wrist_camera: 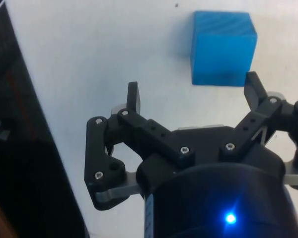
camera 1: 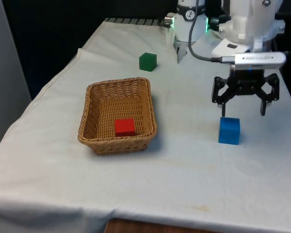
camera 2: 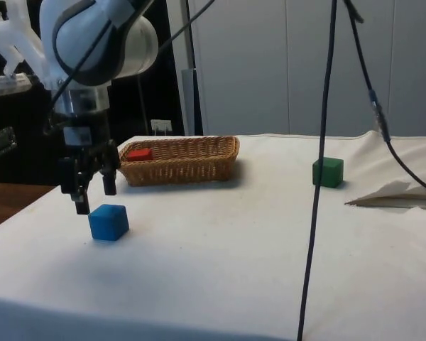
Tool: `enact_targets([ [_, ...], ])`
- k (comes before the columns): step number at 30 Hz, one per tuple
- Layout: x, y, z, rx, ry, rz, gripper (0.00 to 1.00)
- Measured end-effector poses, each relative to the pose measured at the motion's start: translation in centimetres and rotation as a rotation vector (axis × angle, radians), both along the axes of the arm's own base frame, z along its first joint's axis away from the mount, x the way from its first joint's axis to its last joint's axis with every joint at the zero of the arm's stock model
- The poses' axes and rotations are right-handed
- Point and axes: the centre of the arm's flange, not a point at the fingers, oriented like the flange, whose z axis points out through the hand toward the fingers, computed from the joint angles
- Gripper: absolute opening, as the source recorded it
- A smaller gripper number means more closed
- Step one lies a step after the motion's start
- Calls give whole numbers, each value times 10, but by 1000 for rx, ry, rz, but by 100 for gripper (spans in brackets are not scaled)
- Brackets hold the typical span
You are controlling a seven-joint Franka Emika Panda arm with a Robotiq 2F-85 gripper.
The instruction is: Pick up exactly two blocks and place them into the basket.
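While my gripper point(camera 1: 243, 110) hovers with jaws spread, empty, just above the blue block point(camera 1: 229, 130) on the table point(camera 1: 194, 160) | red block point(camera 1: 124, 127) in basket point(camera 1: 105, 90) | green block point(camera 1: 148, 61) far side | no readable writing

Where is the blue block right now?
The blue block sits on the white cloth at the front view's right, just below the open gripper, apart from the basket.
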Motion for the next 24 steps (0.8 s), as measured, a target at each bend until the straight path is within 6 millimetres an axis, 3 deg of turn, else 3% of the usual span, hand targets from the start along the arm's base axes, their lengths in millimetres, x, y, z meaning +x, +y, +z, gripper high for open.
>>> enact_targets([
  [10,22,-18,-14,-21,11,24,100],
  [17,22,-31,-16,-47,31,40,100],
  [24,20,-28,-22,-53,46,52,100],
])
